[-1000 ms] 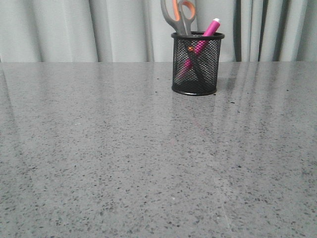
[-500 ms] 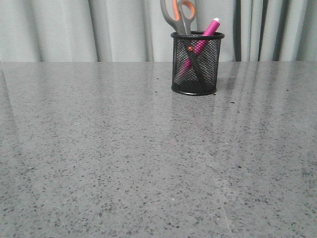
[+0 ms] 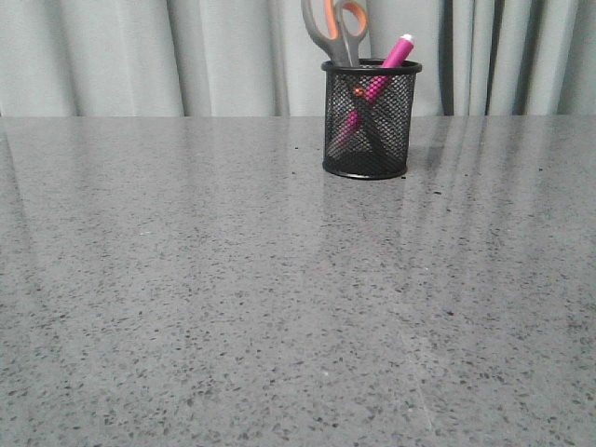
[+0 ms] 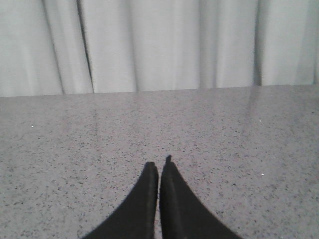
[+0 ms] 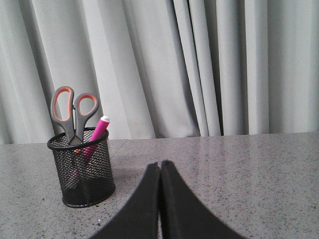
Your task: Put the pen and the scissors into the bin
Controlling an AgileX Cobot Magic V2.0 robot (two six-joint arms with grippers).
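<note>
Two things are seen standing in the bin (image 3: 372,119): the scissors (image 3: 337,32), handles up, and the pen (image 3: 384,70), tilted with its white end above the rim. The bin stands upright on the grey tabletop (image 3: 233,298), near its far edge by the curtain (image 3: 112,56).

In the right wrist view, the right hand (image 5: 159,167) is clenched with nothing between its fingers, and the bin is seen well apart from it, off to one side (nothing is touched). The left hand (image 4: 159,167) is likewise pressed shut and empty over bare tabletop; none of the task's things are caught in its view.

The scissor blades and the pen's lower half are only dimly made out through the mesh. Neither hand is shown in the front view.
</note>
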